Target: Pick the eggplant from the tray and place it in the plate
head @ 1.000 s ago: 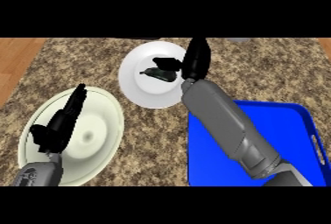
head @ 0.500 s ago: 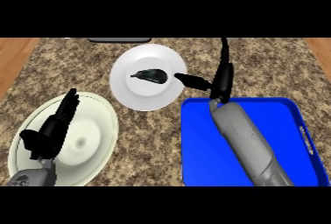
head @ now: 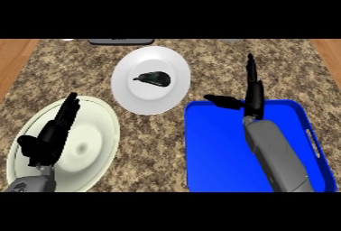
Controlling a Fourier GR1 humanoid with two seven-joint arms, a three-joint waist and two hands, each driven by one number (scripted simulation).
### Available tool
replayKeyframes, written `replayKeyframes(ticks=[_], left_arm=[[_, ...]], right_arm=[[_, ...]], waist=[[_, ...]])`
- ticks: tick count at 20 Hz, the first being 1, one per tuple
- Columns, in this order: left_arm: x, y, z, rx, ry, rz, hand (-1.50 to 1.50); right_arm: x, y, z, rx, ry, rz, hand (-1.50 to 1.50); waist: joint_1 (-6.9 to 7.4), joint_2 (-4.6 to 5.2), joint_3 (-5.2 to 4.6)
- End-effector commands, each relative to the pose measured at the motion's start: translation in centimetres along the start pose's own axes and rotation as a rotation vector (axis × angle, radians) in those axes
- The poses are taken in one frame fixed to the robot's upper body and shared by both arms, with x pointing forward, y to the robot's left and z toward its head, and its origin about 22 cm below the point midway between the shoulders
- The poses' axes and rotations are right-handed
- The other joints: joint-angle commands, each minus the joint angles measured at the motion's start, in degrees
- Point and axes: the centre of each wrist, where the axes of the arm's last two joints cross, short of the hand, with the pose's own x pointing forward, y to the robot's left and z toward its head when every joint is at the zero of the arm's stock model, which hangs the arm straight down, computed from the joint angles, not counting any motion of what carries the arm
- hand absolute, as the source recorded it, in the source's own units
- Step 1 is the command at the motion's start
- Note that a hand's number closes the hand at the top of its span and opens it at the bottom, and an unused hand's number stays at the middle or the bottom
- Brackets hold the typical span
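Dark eggplant (head: 152, 79) lies centred on plate (head: 131, 100); splayed right hand (head: 251, 100) overhangs edge of tray (head: 216, 155).

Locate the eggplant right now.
Head view: the eggplant lies at the centre of the white plate, beyond the far-left corner of the blue tray. The right robot hand stands open to its right, apart.

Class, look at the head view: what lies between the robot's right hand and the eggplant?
In the head view, only the white plate holding the eggplant, then a strip of speckled counter up to the right hand.
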Motion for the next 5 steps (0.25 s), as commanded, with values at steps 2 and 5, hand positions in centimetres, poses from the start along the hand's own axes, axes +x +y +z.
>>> replayKeyframes(ticks=[2, 5], left_arm=[[0.0, 1.4, -0.4, 0.019, 0.019, -0.007, 0.00], [-1.2, -0.2, -1.1, 0.010, 0.035, 0.005, 0.00]], right_arm=[[-2.9, -3.4, -1.2, 0.008, -0.014, 0.012, -1.50], [-3.1, -2.9, 0.5, -0.001, -0.015, 0.031, -1.50]], waist=[[0.27, 0.33, -0.34], [-0.32, 0.14, -0.37]])
